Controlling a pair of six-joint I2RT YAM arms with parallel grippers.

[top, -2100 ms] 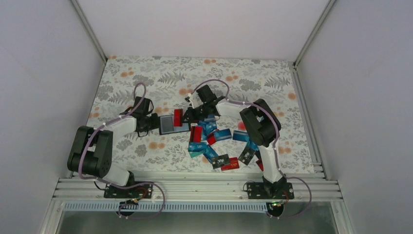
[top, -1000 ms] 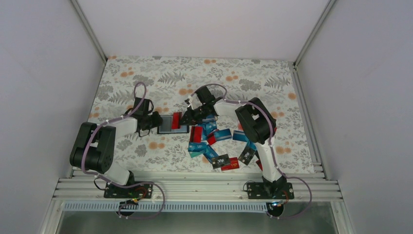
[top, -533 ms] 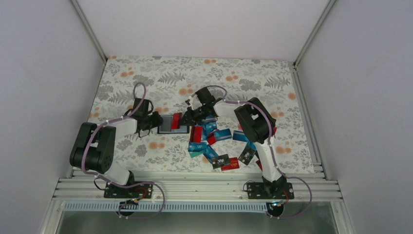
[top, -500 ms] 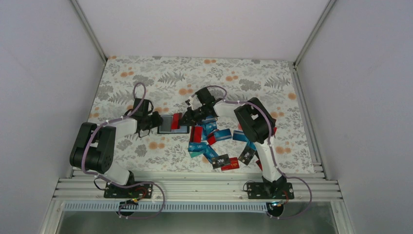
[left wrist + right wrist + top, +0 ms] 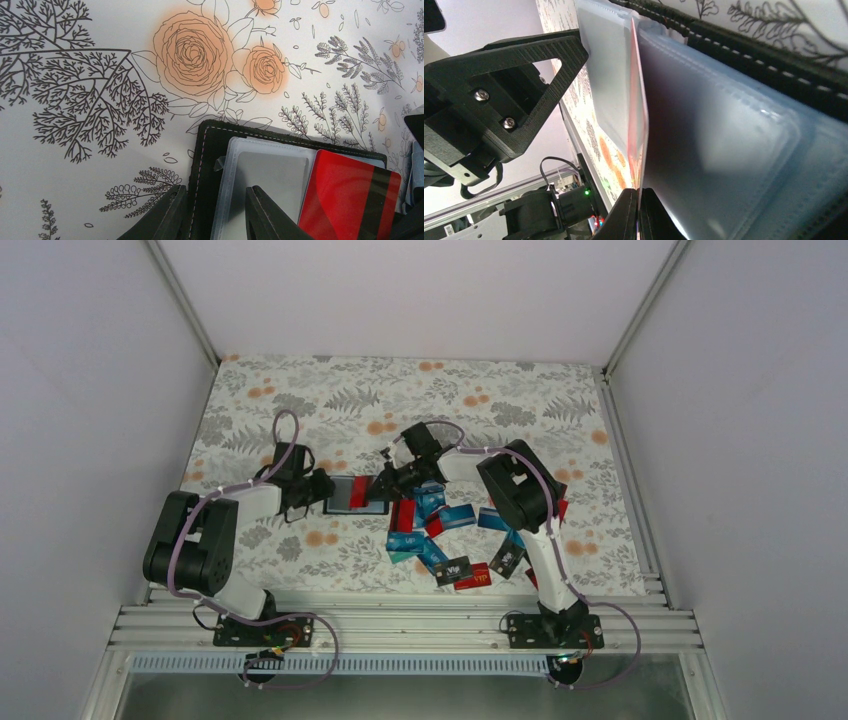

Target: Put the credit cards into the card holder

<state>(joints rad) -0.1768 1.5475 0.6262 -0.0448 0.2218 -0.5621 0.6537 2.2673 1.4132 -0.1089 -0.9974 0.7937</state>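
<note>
Nearest the arm bases, the loose credit cards (image 5: 432,532) are lying in a heap on the bench (image 5: 300,405), and the right arm is reaching past them, so a dip of that arm could be nudging some out of reach or under the holder. Just beyond, the card holder (image 5: 206,160) is lying open, and the left fingers (image 5: 267,220) are standing apart over its left edge. They are covering only a narrow strip, so a hard push from the other side could be sliding or pivoting the holder away from them. Farther back, the right fingers (image 5: 620,222) are pinching a red card (image 5: 350,200) tight and offering its edge to the clear sleeve (image 5: 272,167). If the card is riding over the plastic rather than inside it, or coming in tilted, it is likely to be buckling the sleeve, jamming, or slipping in the pinch
</note>
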